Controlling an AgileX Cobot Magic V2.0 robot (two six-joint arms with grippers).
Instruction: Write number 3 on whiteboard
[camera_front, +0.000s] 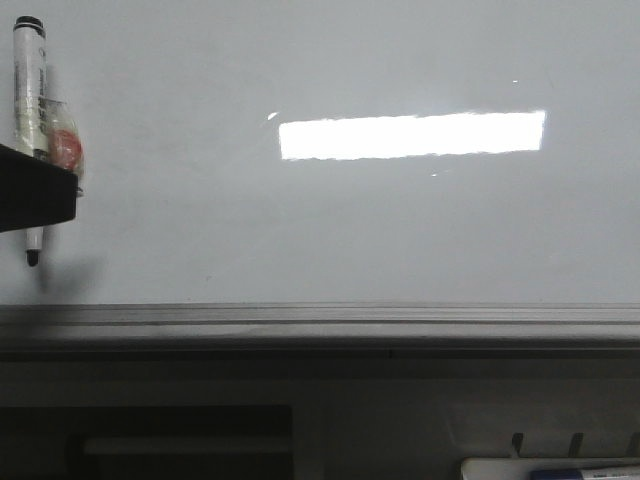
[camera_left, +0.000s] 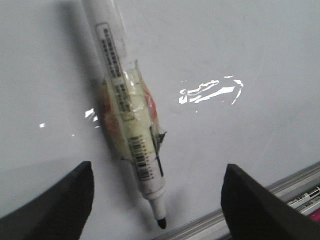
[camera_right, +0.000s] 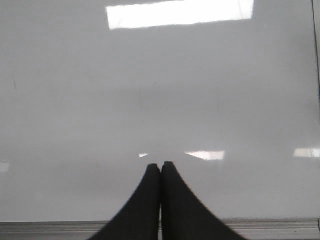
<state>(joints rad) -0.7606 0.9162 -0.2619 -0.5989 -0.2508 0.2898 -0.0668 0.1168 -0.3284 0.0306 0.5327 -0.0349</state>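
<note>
1. Spread wide in the wrist view, the left gripper (camera_left: 157, 200) showed two dark fingers (camera_left: 60, 200) well apart, with a marker (camera_left: 127, 115) running between them; the marker seemed fixed to the whiteboard by a taped wad rather than pinched by the fingertips, though the mount itself was not clear.
2. Pressed together with no gap and nothing held, the right gripper (camera_right: 160, 167) hung idle above the whiteboard (camera_right: 160, 100).
3. From the front, the marker (camera_front: 32, 90) stood near upright at the far left, its black tip (camera_front: 33, 257) pointing down close to the board, a shadow just beside it; contact could not be judged.
4. The whiteboard (camera_front: 350, 230) lay bare: no stroke of the number 3 was visible in any view, only a bright rectangular glare (camera_front: 412, 134).
5. Judging by looks, the marker would be light and stiff, its smooth plastic barrel slippery, so the taped wad (camera_left: 131, 117) at mid-barrel was the sensible hold on the board.
6. The glossy board was rigid and slick, so light, steady pressure would probably suit the tip.
</note>
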